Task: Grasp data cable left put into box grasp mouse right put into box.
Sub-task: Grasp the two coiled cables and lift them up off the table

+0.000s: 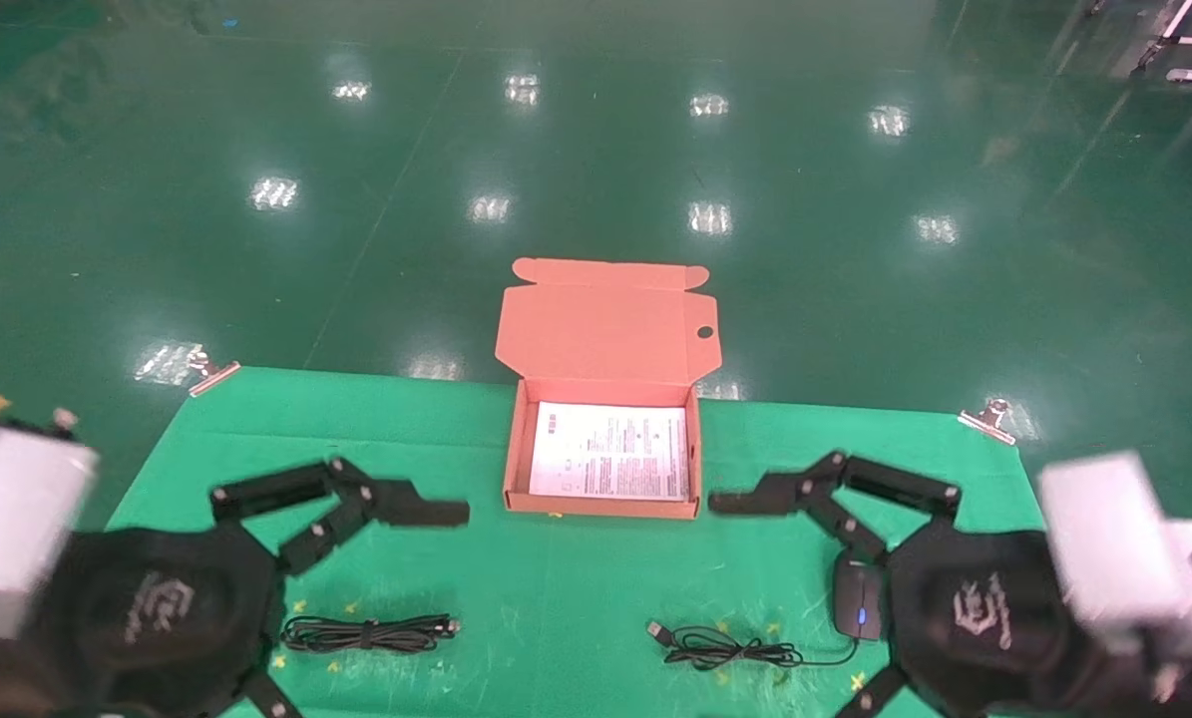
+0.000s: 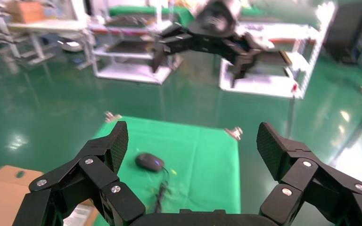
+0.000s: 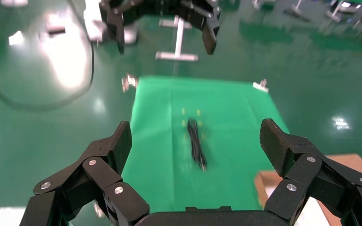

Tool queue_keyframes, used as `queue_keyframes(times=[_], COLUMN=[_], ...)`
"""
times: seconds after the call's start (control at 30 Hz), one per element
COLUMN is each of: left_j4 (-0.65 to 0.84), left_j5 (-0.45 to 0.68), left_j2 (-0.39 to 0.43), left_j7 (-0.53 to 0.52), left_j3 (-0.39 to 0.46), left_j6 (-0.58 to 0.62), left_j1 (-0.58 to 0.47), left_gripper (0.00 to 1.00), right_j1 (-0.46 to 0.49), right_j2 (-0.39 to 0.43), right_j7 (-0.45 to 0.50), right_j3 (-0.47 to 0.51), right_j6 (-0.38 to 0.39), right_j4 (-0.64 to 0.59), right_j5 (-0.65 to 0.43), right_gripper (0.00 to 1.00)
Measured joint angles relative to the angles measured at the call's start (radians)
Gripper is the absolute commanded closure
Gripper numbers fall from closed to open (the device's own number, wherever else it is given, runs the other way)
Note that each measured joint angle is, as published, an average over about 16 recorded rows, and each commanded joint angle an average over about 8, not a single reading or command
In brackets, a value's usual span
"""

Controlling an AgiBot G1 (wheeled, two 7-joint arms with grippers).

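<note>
The box [image 1: 600, 505] lies open at the table's middle back, lid up, with a white printed sheet [image 1: 610, 454] inside. The data cable [image 1: 366, 633] lies bundled on the cloth at front left and also shows in the right wrist view [image 3: 196, 148]. The mouse [image 1: 858, 598] sits at front right with its cord [image 1: 725, 648] coiled to its left, and also shows in the left wrist view [image 2: 150, 162]. My left gripper [image 1: 381, 603] hovers open and empty above the cable. My right gripper [image 1: 775, 608] hovers open and empty above the mouse cord, beside the mouse.
A green cloth [image 1: 556, 598] covers the table, held by metal clips at the back corners [image 1: 211, 374] [image 1: 990, 419]. Beyond the table's far edge is glossy green floor. White racks [image 2: 132, 61] stand far off in the left wrist view.
</note>
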Motion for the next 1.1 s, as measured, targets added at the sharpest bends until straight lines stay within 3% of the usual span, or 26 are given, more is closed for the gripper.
queue_keyframes(times=[0.6,1.1], left_j4=[0.043,0.139], left_j5=[0.383,0.747], left_j2=[0.069,0.196], left_j7=[0.088,0.105], left_j3=[0.301,0.536], left_j6=[0.025,-0.021], left_j1=[-0.257,-0.395], left_gripper=[0.00,0.00], right_j1=[0.208,0.210], right_j2=[-0.047,-0.111], right_j7=[-0.238,-0.392], right_j3=[-0.206,-0.361], right_j6=[-0.037,0.089], right_j4=[0.029,0.015], right_j5=[-0.416,-0.753], right_gripper=[0.00,0.00])
